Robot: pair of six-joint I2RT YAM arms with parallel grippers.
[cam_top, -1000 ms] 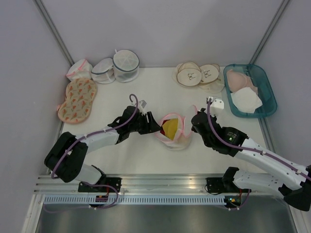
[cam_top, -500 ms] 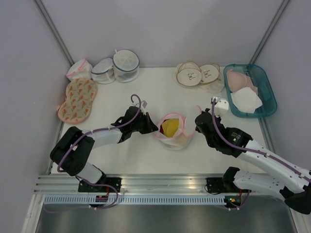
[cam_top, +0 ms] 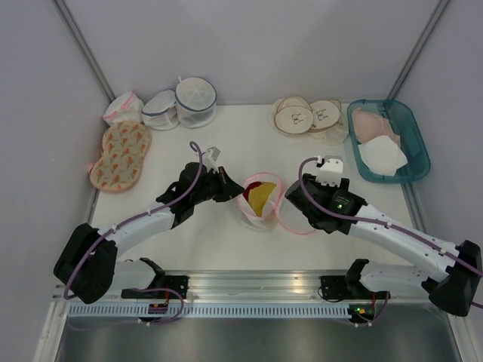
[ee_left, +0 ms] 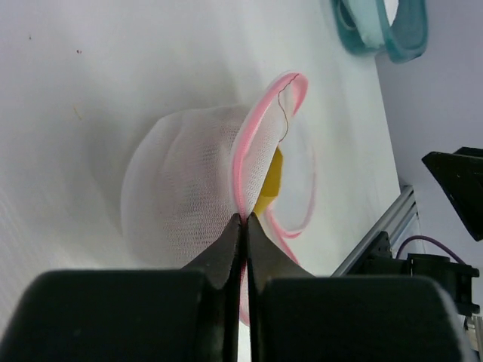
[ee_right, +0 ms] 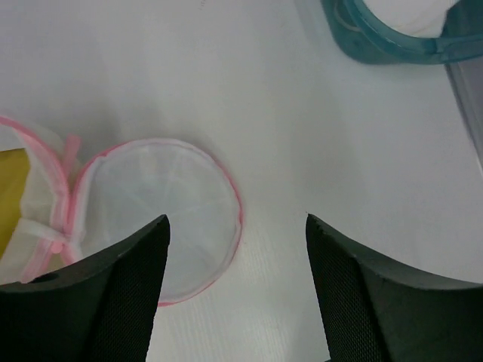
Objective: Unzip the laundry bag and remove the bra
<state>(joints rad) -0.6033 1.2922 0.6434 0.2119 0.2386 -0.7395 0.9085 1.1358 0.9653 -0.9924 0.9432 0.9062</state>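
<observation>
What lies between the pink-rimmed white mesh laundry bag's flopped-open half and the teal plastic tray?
Bare white table, per the right wrist view; the open right gripper hangs above it.

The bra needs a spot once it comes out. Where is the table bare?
One bare patch sits at the back middle of the table, between the grey-rimmed mesh bags and the beige cups. Another runs along the near edge, in front of the laundry bag. Crowded: the back corners and the centre around the bag.
</observation>
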